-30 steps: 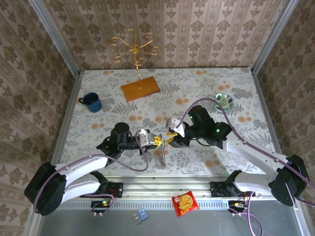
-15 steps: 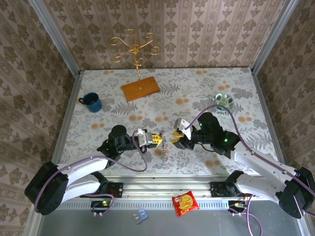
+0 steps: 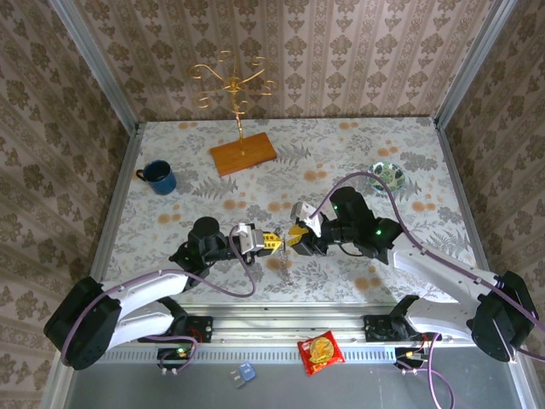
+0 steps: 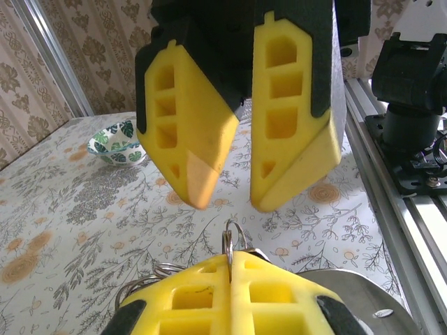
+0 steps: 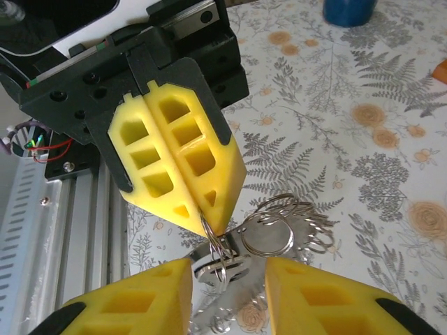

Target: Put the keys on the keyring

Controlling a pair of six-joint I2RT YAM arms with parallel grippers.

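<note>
The left claw (image 4: 232, 264) is clamping the keyring (image 4: 228, 244) between its closed tips, while the right claw (image 4: 230, 202) is hovering directly opposite, fingers spread apart, gripping nothing.

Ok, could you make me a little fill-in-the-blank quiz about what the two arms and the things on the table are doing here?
1. The left gripper is ___ on a thin wire ring.
2. The right gripper stands ___, facing the left one.
3. The mug at the table's far left is ___.
4. The leaf-patterned bowl sits on the robot's ___ side.
Missing words: shut; open; blue; right.
</note>
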